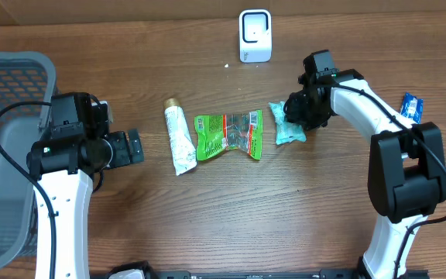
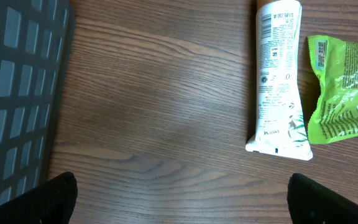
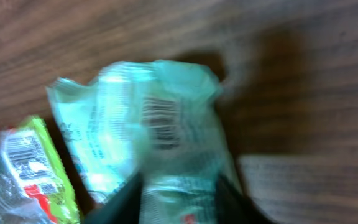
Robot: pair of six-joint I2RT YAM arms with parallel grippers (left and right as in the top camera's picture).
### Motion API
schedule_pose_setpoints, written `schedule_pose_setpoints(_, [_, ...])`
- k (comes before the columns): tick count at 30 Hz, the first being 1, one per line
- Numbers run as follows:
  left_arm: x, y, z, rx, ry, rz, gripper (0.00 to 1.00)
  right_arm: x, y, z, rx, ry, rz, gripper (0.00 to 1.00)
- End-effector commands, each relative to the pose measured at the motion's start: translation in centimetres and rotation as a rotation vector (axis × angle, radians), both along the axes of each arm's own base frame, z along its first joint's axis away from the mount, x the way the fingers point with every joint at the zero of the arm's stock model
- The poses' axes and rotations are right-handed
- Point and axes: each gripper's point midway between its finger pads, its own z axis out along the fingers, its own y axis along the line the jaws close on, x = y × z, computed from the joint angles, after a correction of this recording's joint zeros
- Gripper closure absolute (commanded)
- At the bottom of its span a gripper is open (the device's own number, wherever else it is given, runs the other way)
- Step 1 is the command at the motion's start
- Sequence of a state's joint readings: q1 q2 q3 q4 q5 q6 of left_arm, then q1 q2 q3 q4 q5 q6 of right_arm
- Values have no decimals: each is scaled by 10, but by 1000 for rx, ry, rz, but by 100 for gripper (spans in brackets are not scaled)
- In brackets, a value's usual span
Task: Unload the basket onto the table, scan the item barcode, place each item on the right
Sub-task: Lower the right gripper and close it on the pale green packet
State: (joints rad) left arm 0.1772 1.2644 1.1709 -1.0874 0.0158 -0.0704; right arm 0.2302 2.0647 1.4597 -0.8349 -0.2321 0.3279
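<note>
Brown wooden table (image 1: 231,201) fills all views, with a grey basket (image 1: 6,101) at its left edge and a small white scanner (image 1: 255,36) standing at the far side, in the middle. Three items lie in a row on the table: a white tube (image 1: 178,139), just beside it a green packet (image 1: 228,133), and next a pale teal packet (image 1: 289,128) a little apart from the green one. A blue packet (image 1: 413,106) lies apart at the right edge, behind the right arm

The left pincer (image 2: 179,202) hovers between the basket and the tube; its jaws are fully wide and it has hold of nothing

The right pincer (image 3: 176,196) is down over the pale teal packet. In the right wrist view its two fingers (image 3: 124,198) stand apart, one at each side of the packet, and a barcode (image 3: 160,121) faces up on the wrapper. This view is blurred, so I cannot tell whether the fingers press the packet or only stand around it
</note>
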Motion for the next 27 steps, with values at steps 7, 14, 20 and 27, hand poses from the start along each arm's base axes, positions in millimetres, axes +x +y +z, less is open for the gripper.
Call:
schedule_pose_setpoints(7, [0, -2, 1, -2, -4, -22, 1, 9, 8, 58, 77, 24, 17, 28])
schedule_pose_setpoints(14, [0, -2, 1, -2, -4, -22, 0, -11, 17, 86, 108, 69, 75, 29])
schedule_pose_setpoints(20, [0, -2, 1, -2, -4, -22, 0, -38, 51, 58, 100, 97, 204, 38])
schedule_pose_setpoints(27, [0, -2, 1, -2, -4, -22, 0, -58, 81, 24, 77, 81, 306, 39])
